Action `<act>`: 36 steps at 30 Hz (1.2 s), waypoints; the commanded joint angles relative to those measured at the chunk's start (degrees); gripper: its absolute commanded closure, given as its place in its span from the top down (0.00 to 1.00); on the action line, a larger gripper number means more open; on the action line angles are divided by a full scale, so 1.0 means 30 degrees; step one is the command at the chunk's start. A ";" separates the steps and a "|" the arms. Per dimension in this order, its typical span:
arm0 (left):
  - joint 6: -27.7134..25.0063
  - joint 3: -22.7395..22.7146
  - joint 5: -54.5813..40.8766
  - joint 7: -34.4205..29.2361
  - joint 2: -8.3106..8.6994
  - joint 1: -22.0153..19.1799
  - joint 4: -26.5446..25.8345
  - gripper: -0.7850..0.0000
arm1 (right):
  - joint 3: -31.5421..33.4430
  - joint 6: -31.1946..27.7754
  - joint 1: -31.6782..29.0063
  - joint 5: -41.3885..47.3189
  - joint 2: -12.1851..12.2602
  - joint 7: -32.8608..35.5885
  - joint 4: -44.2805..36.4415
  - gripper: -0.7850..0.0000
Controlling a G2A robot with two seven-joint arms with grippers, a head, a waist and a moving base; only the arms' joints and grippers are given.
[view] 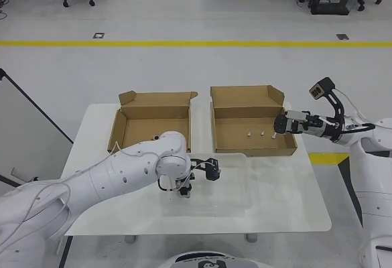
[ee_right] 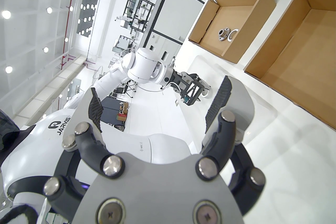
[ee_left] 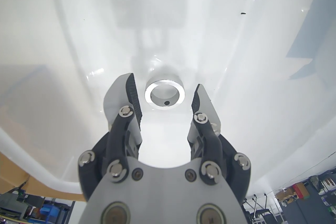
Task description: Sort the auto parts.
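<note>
Straddling the metal ring with the left gripper: fingers spread, ring between the tips on the white tray floor, contact unclear. Right gripper spread wide, holding nothing, at the right cardboard box side wall. Left cardboard box holds a flanged hub and a flat washer.

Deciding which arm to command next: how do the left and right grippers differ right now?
The left gripper points down into the white tray; the right gripper lies level over the side wall of the right cardboard box. The left gripper's fingers flank a metal ring without touching it; the right gripper has nothing between its fingers. Both are open.
</note>
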 commanded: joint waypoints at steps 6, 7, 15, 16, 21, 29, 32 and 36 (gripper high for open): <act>0.0142 0.0000 0.0020 -0.0142 -0.0311 -0.0082 0.0490 0.49 | 0.0000 0.0000 0.0000 0.0001 0.0000 0.0000 0.0000 1.00; 0.0185 0.0000 0.0011 -0.0185 -0.0315 -0.0118 0.0515 0.49 | 0.0000 0.0000 0.0000 0.0001 0.0000 0.0000 0.0000 1.00; 0.0398 0.0000 -0.0358 -0.0397 0.0041 -0.0273 0.0218 0.47 | 0.0000 0.0000 0.0000 0.0001 0.0000 0.0000 0.0000 1.00; 0.0424 0.0000 -0.0357 -0.0423 0.0096 -0.0229 0.0218 0.46 | 0.0000 0.0000 0.0000 0.0001 0.0000 0.0000 0.0000 1.00; 0.0409 0.0000 -0.0304 -0.0407 0.0201 -0.0132 0.0273 0.45 | 0.0000 0.0000 0.0000 0.0001 0.0000 0.0000 0.0000 1.00; 0.0389 0.0000 -0.0141 -0.0388 0.0095 -0.0078 0.0603 0.43 | 0.0000 0.0000 0.0000 0.0001 0.0000 0.0000 0.0000 1.00; 0.0338 0.0000 -0.0127 -0.0337 0.0050 -0.0061 0.0780 0.42 | 0.0000 0.0000 0.0000 0.0001 0.0000 0.0000 0.0000 1.00; 0.0293 0.0000 -0.0050 -0.0293 -0.0052 0.0063 0.0955 0.42 | 0.0000 0.0000 0.0000 0.0001 0.0000 0.0000 0.0000 1.00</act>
